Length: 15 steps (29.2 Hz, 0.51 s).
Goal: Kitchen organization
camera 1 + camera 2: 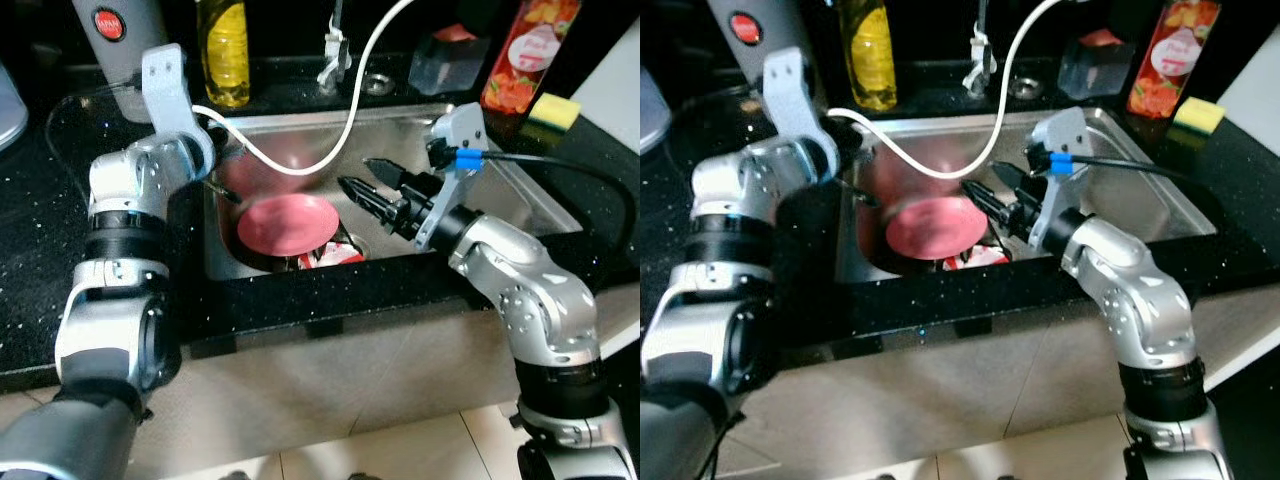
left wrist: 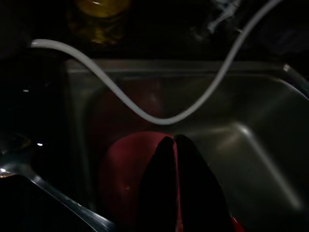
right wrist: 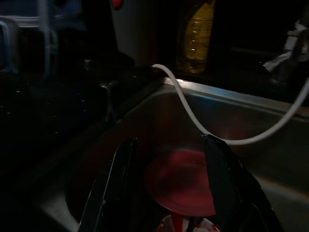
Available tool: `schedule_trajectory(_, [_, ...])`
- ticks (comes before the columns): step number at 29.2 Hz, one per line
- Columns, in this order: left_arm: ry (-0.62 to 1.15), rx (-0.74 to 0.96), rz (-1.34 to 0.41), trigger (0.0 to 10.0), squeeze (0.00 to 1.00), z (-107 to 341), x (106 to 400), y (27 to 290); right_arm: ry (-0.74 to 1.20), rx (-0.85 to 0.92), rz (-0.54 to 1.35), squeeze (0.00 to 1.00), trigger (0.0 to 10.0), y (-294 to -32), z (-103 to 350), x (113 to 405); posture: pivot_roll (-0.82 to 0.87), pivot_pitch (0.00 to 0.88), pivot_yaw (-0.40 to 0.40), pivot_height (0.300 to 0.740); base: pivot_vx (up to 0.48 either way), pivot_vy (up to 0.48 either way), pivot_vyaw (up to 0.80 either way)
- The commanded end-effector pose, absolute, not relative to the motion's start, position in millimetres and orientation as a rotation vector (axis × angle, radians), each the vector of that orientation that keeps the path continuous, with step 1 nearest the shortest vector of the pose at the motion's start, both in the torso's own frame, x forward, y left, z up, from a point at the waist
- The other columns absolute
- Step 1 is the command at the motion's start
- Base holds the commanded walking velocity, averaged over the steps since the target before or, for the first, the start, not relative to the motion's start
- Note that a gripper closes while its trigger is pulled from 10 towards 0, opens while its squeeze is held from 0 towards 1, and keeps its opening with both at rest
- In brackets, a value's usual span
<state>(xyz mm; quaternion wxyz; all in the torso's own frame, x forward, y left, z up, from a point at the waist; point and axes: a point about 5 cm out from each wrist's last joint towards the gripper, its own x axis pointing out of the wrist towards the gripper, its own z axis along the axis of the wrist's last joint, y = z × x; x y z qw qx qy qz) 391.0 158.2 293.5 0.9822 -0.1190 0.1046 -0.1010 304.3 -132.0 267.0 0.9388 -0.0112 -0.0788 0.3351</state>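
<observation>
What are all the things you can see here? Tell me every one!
Round pink plastic plate: one, pink, inside the sink.
Stainless steel sink: one, silver, set in the counter.
Black speckled countertop: one, black, around the sink.
White hose: one, white, looping over the sink.
Yellow oil bottle: one, yellow, behind the sink.
Red juice carton: one, red, back right.
Yellow sponge: one, yellow, right counter.
Left end effector: shut, at the sink's left edge.
Right end effector: open, over the sink.

You saw the right gripper spread wide to the right of a round pink plate in the shiny steel sink.
</observation>
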Motion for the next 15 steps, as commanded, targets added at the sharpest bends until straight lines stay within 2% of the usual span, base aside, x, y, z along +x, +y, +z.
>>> schedule_trajectory(1, [0.272, -0.249, -0.164, 10.0, 1.00, 283.4, 385.4, 158.6, -0.162, -0.018, 0.681, 0.00, 10.0, -133.7, 265.2, 304.1, 0.06, 0.041, 0.017, 0.740, 0.000, 0.000, 0.00])
schedule_trajectory(8, [0.393, -0.329, -0.045, 10.0, 1.00, 269.3, 365.4, 151.5, -0.190, -0.008, 0.709, 0.00, 10.0, -129.5, 270.1, 305.6, 0.08, 0.046, 0.012, 0.740, 0.000, 0.000, 0.00])
schedule_trajectory(9, [0.415, -0.348, -0.030, 10.0, 0.81, 265.1, 363.2, 152.1, -0.191, -0.007, 0.710, 0.00, 10.0, -129.2, 270.2, 305.7, 0.08, 0.045, 0.011, 0.740, 0.000, 0.000, 0.00])
schedule_trajectory(10, [0.427, -0.360, -0.021, 10.0, 0.81, 262.8, 361.3, 152.7, -0.192, -0.006, 0.710, 0.00, 10.0, -129.0, 270.4, 305.9, 0.08, 0.047, 0.011, 0.740, 0.000, 0.000, 0.00])
schedule_trajectory(11, [0.464, -0.411, -0.020, 10.0, 0.00, 256.5, 360.0, 153.9, -0.192, -0.004, 0.711, 0.00, 10.0, -128.8, 270.4, 306.1, 0.08, 0.048, 0.010, 0.740, 0.000, 0.000, 0.00])
schedule_trajectory(15, [0.522, -0.493, 0.005, 10.0, 0.00, 244.8, 357.8, 158.3, -0.194, 0.001, 0.712, 0.00, 10.0, -128.4, 270.2, 306.3, 0.08, 0.050, 0.013, 0.740, 0.000, 0.000, 0.00])
